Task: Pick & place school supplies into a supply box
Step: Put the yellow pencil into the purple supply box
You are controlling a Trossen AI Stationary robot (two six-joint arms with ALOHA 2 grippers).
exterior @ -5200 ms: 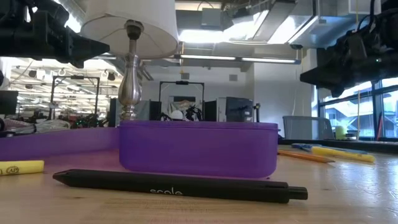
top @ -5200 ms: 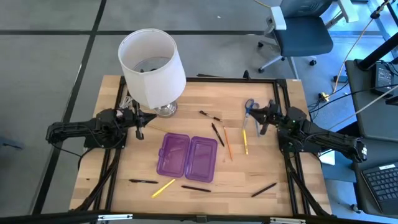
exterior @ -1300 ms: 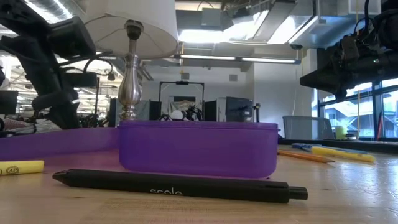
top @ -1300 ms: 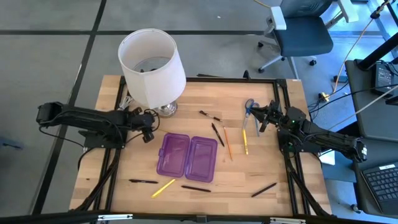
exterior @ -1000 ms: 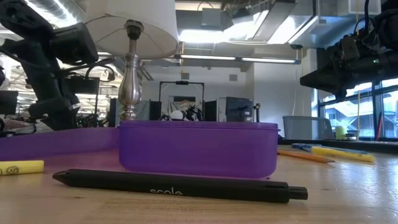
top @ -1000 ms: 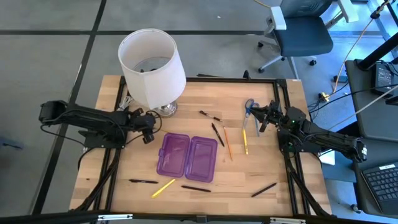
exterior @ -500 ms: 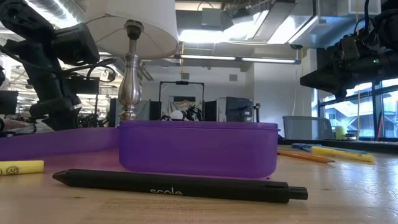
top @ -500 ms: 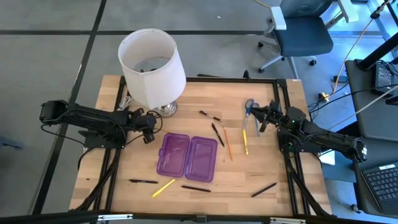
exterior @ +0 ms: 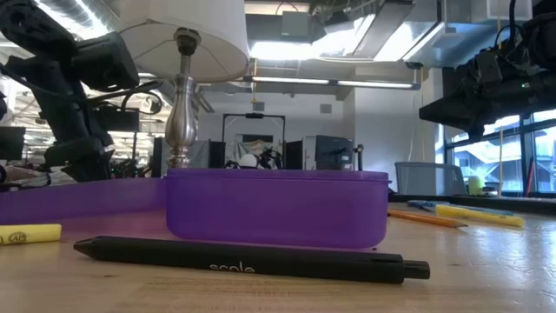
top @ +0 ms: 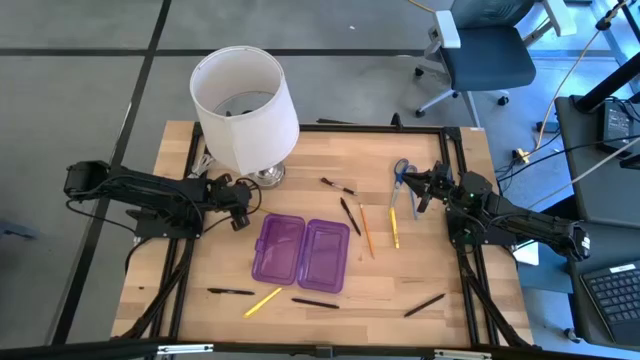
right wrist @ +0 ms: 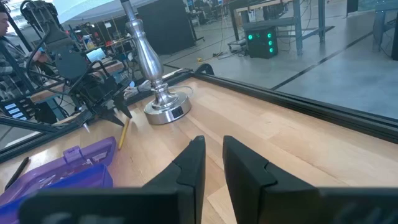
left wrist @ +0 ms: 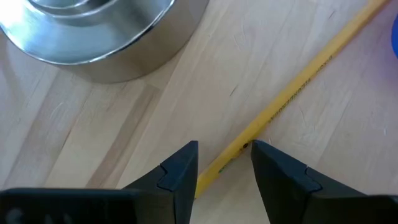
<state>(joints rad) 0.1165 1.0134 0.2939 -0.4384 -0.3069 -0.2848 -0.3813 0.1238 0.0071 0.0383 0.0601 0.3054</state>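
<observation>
The purple supply box (top: 300, 250) lies open on the table's middle. My left gripper (top: 240, 213) is low beside the lamp base, left of the box. It is open, with a finger on each side of a yellow pencil (left wrist: 298, 78) that lies flat on the wood. My right gripper (top: 420, 190) hovers at the right, next to the blue-handled scissors (top: 400, 172); it is shut, empty, with only a slit between its fingers (right wrist: 213, 155). Black pens (top: 349, 215), an orange pencil (top: 366, 230) and a yellow highlighter (top: 394, 227) lie right of the box. More pens (top: 315, 302) lie near the front edge.
A lamp with a white shade (top: 243, 110) stands at the far left; its metal base (left wrist: 99, 31) is close to my left gripper. A black pen (exterior: 252, 258) lies in front of the box, and another (top: 424, 304) near the right front corner. Black frame rails border the table.
My left arm has come well down beside the lamp base. The right arm, box and supplies have kept still.
</observation>
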